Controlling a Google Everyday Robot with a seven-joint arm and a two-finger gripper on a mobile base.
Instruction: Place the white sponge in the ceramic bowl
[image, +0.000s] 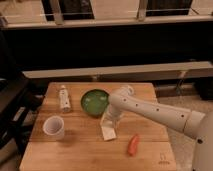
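Note:
The white sponge (108, 133) is a small flat pad lying on the wooden table (80, 150), just in front of the green ceramic bowl (94, 102). My gripper (109, 122) hangs from the white arm (150, 111), which reaches in from the right. It sits directly over the sponge's top end and touches or nearly touches it. The sponge's upper part is hidden by the gripper. The bowl stands just up and left of the gripper and looks empty.
A white cup (53, 126) stands at the table's left front. A slim white bottle (64, 97) lies at the back left. An orange carrot-like item (133, 144) lies at the right front. A dark bench and railing run behind the table.

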